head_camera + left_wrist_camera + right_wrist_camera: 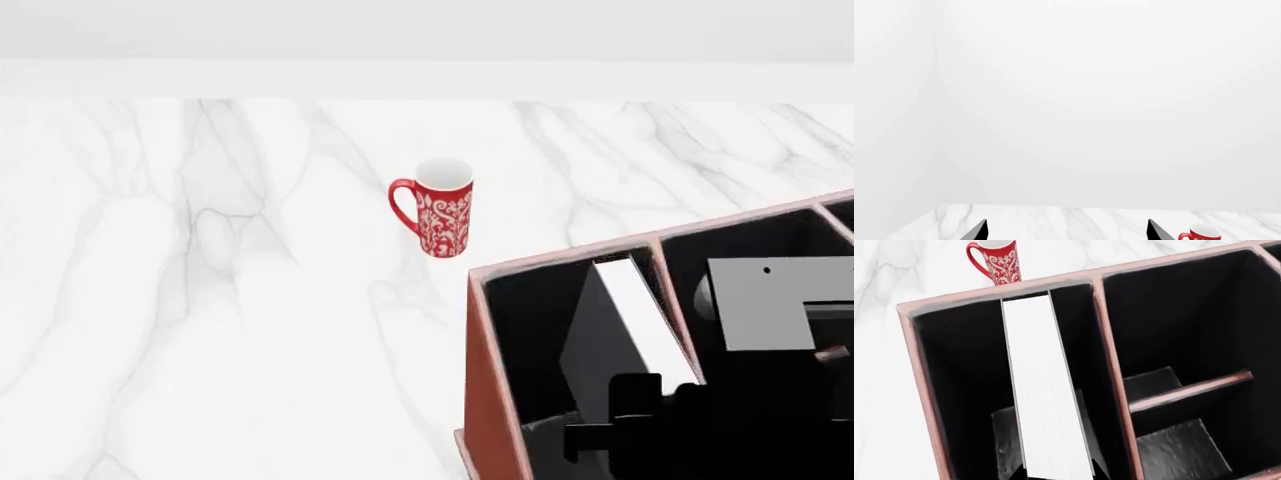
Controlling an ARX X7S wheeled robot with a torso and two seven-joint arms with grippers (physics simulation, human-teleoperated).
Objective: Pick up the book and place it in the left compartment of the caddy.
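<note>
The reddish-brown caddy (478, 380) stands at the lower right of the head view. The black book (1047, 390), white page edge up, stands tilted inside the caddy's long left compartment (961, 390). My right gripper (1057, 472) is shut on the book, one dark fingertip on each cover, at the near end of that slot. In the head view the book (638, 310) leans inside the left compartment (527, 340), with the right arm's dark body over the caddy (694, 410). My left gripper (1067, 231) is open and empty, and faces a white wall.
A red patterned mug (443, 210) stands on the white marble table (200, 300) beyond the caddy's far left corner; it also shows in the right wrist view (999, 260) and the left wrist view (1201, 234). A crossbar (1187, 390) splits the caddy's right side.
</note>
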